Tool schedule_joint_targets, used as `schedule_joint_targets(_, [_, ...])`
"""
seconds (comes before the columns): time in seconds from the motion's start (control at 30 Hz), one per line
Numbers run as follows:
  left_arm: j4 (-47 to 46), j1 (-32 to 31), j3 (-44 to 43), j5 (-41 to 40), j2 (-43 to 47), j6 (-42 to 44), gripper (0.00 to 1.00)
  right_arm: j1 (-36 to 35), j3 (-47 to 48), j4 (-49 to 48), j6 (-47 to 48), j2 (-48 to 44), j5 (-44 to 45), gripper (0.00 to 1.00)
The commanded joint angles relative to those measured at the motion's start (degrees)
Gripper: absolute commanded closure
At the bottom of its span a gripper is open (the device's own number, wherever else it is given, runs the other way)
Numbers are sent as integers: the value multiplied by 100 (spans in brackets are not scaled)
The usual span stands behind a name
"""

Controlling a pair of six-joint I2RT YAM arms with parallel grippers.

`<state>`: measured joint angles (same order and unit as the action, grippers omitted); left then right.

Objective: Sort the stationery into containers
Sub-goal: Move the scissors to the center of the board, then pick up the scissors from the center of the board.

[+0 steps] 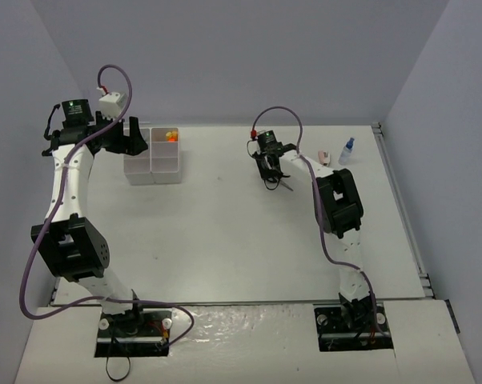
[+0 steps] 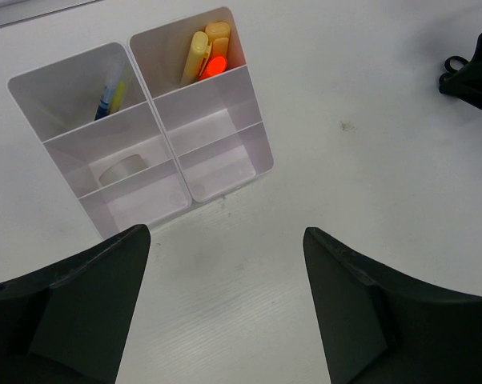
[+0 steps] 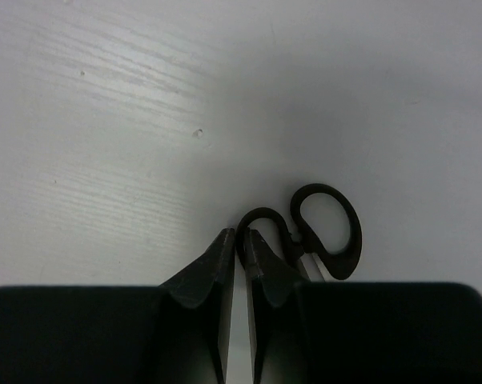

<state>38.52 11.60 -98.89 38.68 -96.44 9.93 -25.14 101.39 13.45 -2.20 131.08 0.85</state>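
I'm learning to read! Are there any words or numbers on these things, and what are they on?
None can be read.
The blue-capped bottle is too small to show any label.
The markers, the organizer tray and the scissors show no lettering.

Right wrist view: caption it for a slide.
Right pincer, nearly shut, beside black-handled scissors lying on the white table.
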Motion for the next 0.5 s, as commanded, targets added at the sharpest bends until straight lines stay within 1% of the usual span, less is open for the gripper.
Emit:
schedule_joint_targets(0.0, [-293, -17, -363, 204, 111, -141, 25, -35, -204, 797, -11, -113, -358, 90])
schedule_joint_targets(0.2, [-266, -17, -517, 254, 143, -150, 26, -35, -164, 817, -114, -4, -428, 91])
schedule_joint_targets(0.23, [-249, -17, -517, 254, 143, -132, 26, -35, -164, 809, -114, 5, -428, 96])
schedule_joint_targets(0.27, [-225, -17, -541, 262, 151, -108, 26, -35, -164, 816, -114, 21, -420, 100])
schedule_joint_targets(0.47, [-135, -20, -677, 317, 98, -171, 26, -52, -115, 781, -77, -114, -468, 100])
